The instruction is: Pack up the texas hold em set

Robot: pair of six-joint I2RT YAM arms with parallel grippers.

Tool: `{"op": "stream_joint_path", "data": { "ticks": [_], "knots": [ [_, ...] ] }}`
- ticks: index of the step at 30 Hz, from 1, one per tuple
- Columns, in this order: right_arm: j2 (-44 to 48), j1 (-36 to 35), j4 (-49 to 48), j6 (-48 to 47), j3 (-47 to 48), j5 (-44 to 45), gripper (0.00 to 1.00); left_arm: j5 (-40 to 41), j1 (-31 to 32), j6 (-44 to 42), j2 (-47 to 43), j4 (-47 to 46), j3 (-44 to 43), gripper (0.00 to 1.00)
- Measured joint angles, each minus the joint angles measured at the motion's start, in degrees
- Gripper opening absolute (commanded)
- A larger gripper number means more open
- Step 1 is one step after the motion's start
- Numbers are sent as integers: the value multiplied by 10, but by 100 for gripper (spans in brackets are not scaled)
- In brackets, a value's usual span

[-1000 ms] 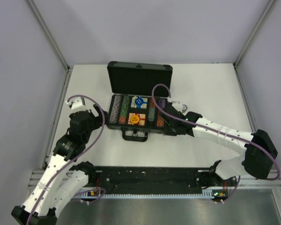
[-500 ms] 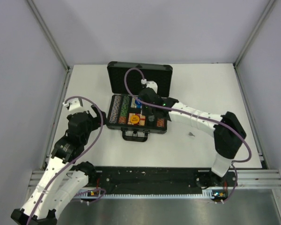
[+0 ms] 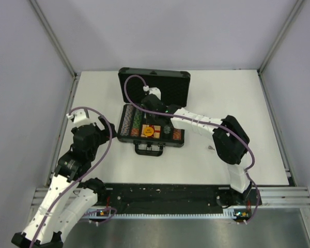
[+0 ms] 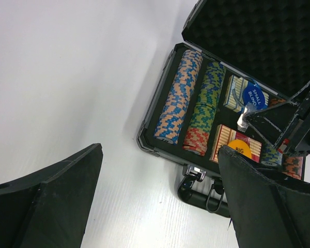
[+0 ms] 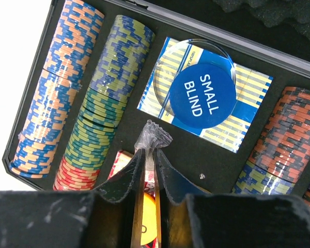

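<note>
Black rectangular hard case [image 3: 154, 85], chip-laden, likely heavy: lift by front handle [image 3: 148, 150]; right gripper [image 5: 151, 148] pinches clear film [image 5: 153, 135], left gripper [image 4: 160, 150] agape.

Assessed as a robotics laboratory test cell. Grounds: a white worktop [image 3: 237, 103] is enclosed on three sides by plain grey wall panels [image 3: 170, 31] set in aluminium frame posts [image 3: 51, 36]. My left arm [image 3: 57, 186] and right arm [image 3: 238, 178] are bolted to a black mounting rail [image 3: 165, 192] at its near edge.
</note>
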State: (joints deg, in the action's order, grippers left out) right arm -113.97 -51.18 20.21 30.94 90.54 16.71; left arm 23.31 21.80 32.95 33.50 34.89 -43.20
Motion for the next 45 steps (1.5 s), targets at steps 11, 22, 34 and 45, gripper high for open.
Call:
{"op": "stream_joint_path", "data": {
  "ticks": [11,22,34,45],
  "knots": [
    [-32,0,0,-10,23,2,33,1,0,1,2,0,0,98],
    [9,4,26,-10,18,19,37,-1,0,0,3,-2,0,98],
    [286,89,82,55,-229,89,46,-24,0,1,26,-18,0,98],
    [389,152,177,147,-468,126,74,-46,0,0,42,-38,0,99]
  ]
}}
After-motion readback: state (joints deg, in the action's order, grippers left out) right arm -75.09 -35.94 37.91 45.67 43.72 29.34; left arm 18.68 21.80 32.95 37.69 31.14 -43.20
